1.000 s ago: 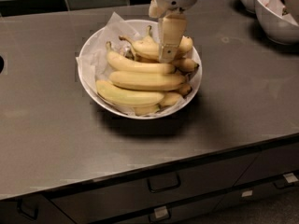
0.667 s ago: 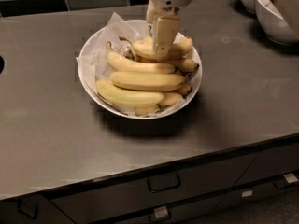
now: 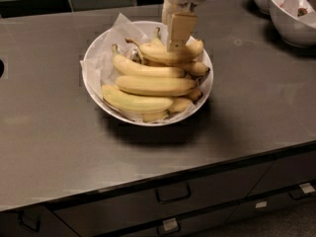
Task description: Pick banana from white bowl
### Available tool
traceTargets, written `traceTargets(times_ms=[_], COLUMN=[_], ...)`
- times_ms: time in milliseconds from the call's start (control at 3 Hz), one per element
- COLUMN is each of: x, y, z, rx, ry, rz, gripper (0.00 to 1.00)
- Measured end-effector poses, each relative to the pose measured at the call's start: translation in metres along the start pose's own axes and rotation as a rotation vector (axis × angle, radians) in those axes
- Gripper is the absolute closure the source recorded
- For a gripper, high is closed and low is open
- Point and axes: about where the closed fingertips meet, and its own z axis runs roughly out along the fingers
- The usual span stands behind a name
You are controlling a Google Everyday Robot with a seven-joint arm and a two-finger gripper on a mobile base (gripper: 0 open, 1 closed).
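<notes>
The white bowl (image 3: pixel 94 78), wide, shallow and lined with crinkled white paper, stands on the dark counter at centre. It holds several bananas. The banana (image 3: pixel 158 55) with the long thin brown stem lies on top of the pile at the back, its stem pointing left. My gripper (image 3: pixel 176 46) comes down from the top edge of the view and hovers above the middle of this banana, covering part of it. Larger bananas (image 3: pixel 153 85) lie in front of it.
Two smaller white bowls (image 3: pixel 291 19) stand at the back right corner of the counter. Dark tiles run along the back wall. Drawers with handles (image 3: pixel 173 194) sit below the counter's front edge. A dark opening shows at the far left edge.
My gripper has shifted slightly higher in the view over the top banana. The bananas and the bowl have not visibly moved.
</notes>
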Motion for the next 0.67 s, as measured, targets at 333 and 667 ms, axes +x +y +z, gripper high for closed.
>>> traceTargets(times_ms=[333, 667], x=[0.0007, 0.0001], y=[0.0059, 0.0081], z=[-0.0044, -0.0027], rx=[0.007, 0.002], ry=[0.005, 0.003], rz=[0.008, 0.010], gripper=[0.45, 0.45])
